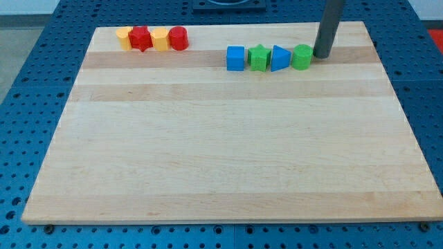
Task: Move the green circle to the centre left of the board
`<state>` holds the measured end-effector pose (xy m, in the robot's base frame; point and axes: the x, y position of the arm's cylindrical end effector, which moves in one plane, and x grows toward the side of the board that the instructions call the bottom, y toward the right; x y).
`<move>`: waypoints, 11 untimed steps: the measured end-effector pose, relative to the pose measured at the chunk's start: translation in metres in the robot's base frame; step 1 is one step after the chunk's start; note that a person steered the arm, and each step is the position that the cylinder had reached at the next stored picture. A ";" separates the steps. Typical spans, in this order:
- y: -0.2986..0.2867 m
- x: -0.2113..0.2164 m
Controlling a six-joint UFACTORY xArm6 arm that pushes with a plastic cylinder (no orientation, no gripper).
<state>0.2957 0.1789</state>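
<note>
The green circle (302,57) stands near the view's top right, at the right end of a row of blocks. To its left are a blue triangle (279,58), a green star-like block (258,58) and a blue cube (236,59). My tip (321,55) rests on the board just to the right of the green circle, touching it or nearly so. The dark rod rises from there to the view's top edge.
A second row stands at the view's top left: a yellow block (124,37), a red star-like block (140,38), a yellow block (160,39) and a red block (178,38). The wooden board (228,152) lies on a blue pegboard table.
</note>
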 end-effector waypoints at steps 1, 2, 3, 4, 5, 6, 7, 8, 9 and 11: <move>0.000 -0.013; -0.004 -0.027; -0.024 -0.022; -0.035 -0.003; -0.039 0.021; -0.040 0.052; -0.042 0.080; -0.041 0.106; -0.051 0.119; -0.102 0.144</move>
<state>0.4397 0.0767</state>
